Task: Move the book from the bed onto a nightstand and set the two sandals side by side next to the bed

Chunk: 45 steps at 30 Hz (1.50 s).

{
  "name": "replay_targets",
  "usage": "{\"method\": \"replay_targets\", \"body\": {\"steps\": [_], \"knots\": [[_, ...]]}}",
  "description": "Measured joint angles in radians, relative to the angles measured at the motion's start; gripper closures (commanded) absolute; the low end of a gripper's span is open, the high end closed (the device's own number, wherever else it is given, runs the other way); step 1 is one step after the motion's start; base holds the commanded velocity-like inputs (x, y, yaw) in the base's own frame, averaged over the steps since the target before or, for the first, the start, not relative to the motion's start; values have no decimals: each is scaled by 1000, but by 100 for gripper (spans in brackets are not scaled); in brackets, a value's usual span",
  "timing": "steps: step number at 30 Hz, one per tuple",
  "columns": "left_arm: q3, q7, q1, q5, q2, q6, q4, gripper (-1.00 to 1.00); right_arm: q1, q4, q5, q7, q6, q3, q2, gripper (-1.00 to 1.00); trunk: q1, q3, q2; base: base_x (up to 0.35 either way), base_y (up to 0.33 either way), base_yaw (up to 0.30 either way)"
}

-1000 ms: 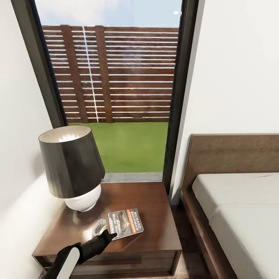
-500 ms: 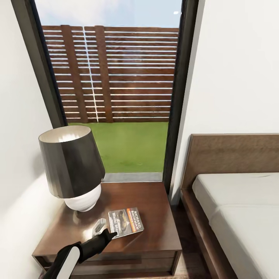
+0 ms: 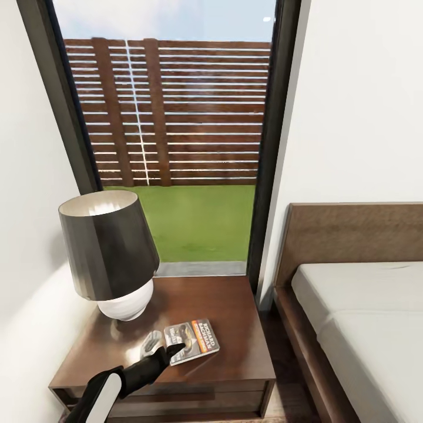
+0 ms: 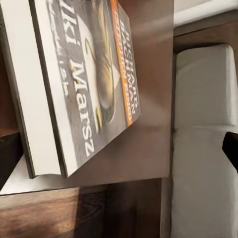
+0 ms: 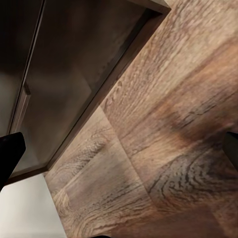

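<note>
While your left tool point(image 3: 170, 351) reaches over the nightstand point(image 3: 235, 311), the book point(image 3: 192, 341) lies flat on the glossy top right at its tip, with the lamp point(image 3: 108, 252) beyond it on the left. Whether that tool grips the book, you cannot tell. Your right tool point(image 5: 119, 148) hangs spread wide over the floor point(image 5: 168, 148). To your right stands the bed point(image 3: 364, 317).

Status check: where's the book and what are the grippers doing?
Left gripper at the book's near edge, grip unclear. Book on the nightstand beside the lamp. Right gripper open, over wood floor. Nothing in the way.
</note>
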Motion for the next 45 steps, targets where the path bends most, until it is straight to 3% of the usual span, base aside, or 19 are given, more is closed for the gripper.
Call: {"method": "replay_targets", "body": {"steps": [27,45], "knots": [[0,0,0,0,0,0,1,-100,0,0,0,0,0,0,0,-100,0,0,0,-6,5,0],[1,0,0,0,3,0,1,-100,0,0,0,0,0,0,0,-100,0,0,0,-195,179,0]]}}
